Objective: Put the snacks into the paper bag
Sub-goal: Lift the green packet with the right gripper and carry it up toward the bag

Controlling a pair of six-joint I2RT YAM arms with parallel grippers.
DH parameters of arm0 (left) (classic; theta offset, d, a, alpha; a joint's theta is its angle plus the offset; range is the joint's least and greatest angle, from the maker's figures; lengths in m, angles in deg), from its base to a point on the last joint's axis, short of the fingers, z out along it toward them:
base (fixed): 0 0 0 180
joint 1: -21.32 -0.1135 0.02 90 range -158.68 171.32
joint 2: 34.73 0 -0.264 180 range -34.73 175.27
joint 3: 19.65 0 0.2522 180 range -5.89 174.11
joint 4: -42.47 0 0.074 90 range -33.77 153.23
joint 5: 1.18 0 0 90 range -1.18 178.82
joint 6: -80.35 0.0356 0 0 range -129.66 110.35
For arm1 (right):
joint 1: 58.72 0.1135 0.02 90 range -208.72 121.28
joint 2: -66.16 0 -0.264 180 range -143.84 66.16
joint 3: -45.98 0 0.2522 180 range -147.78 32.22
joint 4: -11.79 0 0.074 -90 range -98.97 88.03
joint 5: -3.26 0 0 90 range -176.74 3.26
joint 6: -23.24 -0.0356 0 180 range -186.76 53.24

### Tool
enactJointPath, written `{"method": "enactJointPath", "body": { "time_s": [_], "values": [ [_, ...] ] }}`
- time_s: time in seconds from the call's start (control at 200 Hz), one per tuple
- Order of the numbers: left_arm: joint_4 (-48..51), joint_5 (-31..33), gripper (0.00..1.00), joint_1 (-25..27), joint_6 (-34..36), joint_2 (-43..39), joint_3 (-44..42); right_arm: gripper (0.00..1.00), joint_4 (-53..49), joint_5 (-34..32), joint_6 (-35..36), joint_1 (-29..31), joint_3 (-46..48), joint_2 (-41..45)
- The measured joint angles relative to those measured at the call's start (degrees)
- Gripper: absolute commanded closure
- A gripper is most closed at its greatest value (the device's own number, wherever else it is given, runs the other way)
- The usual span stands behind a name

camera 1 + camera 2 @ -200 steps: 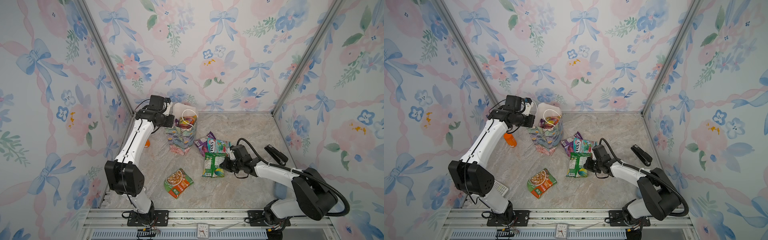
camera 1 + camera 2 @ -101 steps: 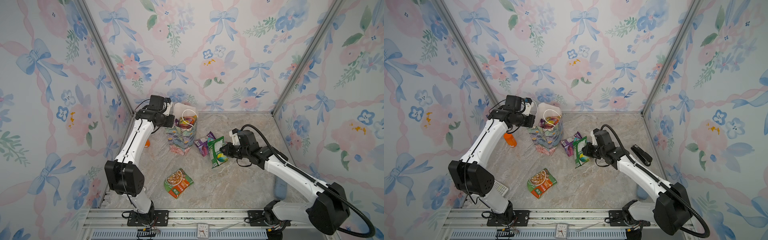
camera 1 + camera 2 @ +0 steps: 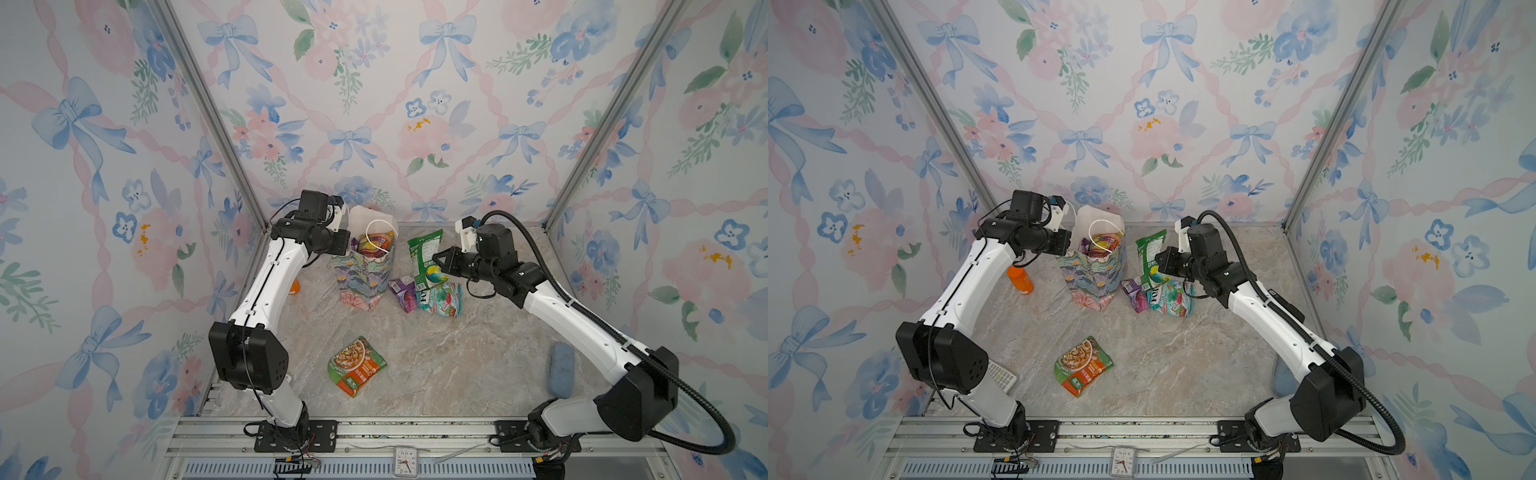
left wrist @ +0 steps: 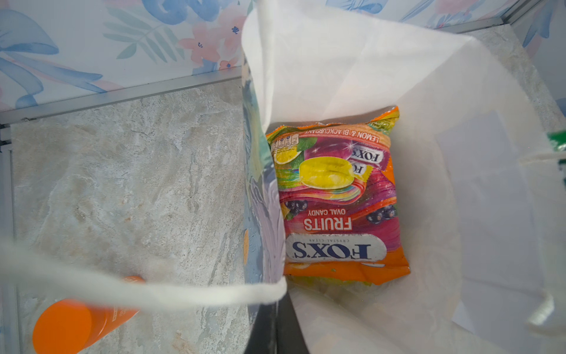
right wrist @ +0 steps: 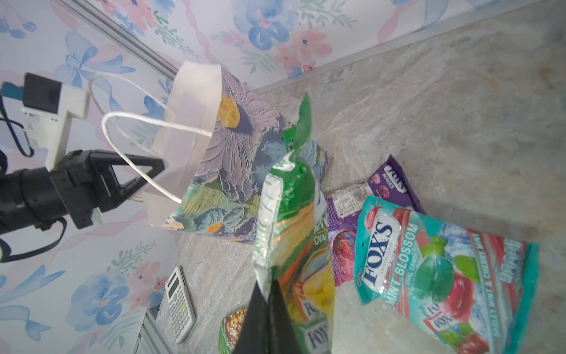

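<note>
In both top views my left gripper (image 3: 347, 245) is clenched on the left rim of the paper bag (image 3: 365, 276). The bag stands upright near the back wall with its mouth open. My right gripper (image 3: 435, 262) pinches a green packet (image 3: 423, 251) by one edge and holds it upright in the air. The packet is just to the right of the bag's mouth and not touching it. Beneath it a purple packet (image 3: 402, 294) and a teal packet (image 3: 444, 300) lie touching on the table (image 3: 457, 365). A noodle-picture packet (image 3: 356, 366) lies well apart from them, toward the front. An orange bottle (image 3: 1020, 280) sits left of the bag.

From my left wrist I see the bag's white inside, with a pink-and-orange candy packet (image 4: 337, 199) lying in it against the wall I am gripping.

From my right wrist I see the jaws shut on the green packet's sealed edge. The bag stands beyond it, with the left gripper's tips on its rim.
</note>
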Motion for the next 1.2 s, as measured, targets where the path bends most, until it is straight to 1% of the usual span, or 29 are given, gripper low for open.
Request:
{"method": "enactJointPath", "body": {
  "time_s": [0.19, 0.63, 0.825, 1.09, 1.195],
  "values": [
    [0.66, -0.79, 1.0, 0.39, -0.68, -0.52, -0.22, 1.0, 0.61, 0.22, 2.29, -1.88, -9.73, -5.4],
    [1.07, -1.4, 1.0, 2.16, -2.84, -2.23, -2.16, 1.0, -0.26, 0.46, 5.66, -2.05, -34.42, -21.03],
    [1.22, -1.42, 1.0, 2.69, -3.48, -2.97, -2.71, 1.0, -3.3, -0.5, 7.08, -0.83, -48.15, -29.31],
    [1.44, -1.4, 1.0, 2.99, -3.52, -4.09, -3.69, 1.0, -9.73, -2.51, 9.97, 2.97, -68.61, -40.37],
    [1.42, -1.38, 1.0, 2.99, -3.69, -4.13, -3.8, 1.0, -11.37, -2.86, 10.4, 4.31, -73.66, -43.3]
  ]
}}
